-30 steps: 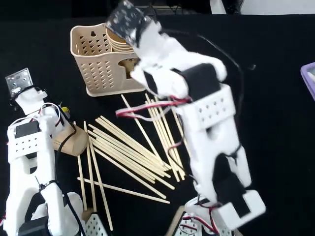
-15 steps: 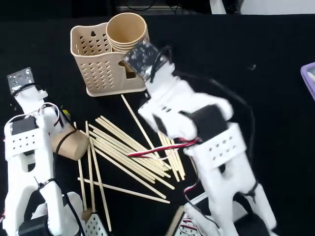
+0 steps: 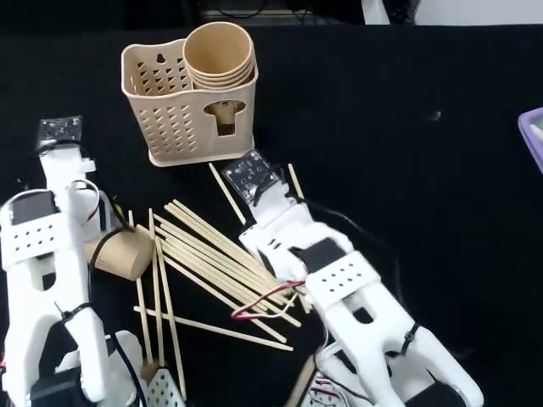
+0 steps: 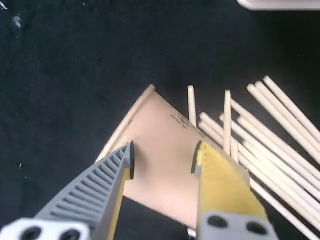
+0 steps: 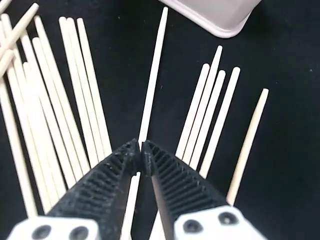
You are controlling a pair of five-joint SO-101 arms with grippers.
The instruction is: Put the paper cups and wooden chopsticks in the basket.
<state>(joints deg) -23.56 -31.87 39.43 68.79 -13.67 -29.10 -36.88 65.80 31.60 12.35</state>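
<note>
A beige perforated basket (image 3: 174,110) stands at the back left with a stack of paper cups (image 3: 219,52) in it. One more paper cup (image 3: 123,253) lies on its side at the left. My left gripper (image 4: 163,160) hangs open just above this cup (image 4: 155,135), one finger on each side. Several wooden chopsticks (image 3: 221,259) lie scattered in the middle of the black table. My right gripper (image 5: 141,147) is shut low over them, and one chopstick (image 5: 152,75) runs under its tips toward the basket's corner (image 5: 215,17).
A purple tray's edge (image 3: 533,136) shows at the far right. The right arm (image 3: 339,284) stretches over the right-hand chopsticks. Open black table lies to the right and behind.
The right arm has swung down from above the basket to the chopsticks, uncovering the cup stack in the basket. The left arm has shifted slightly over the lying cup.
</note>
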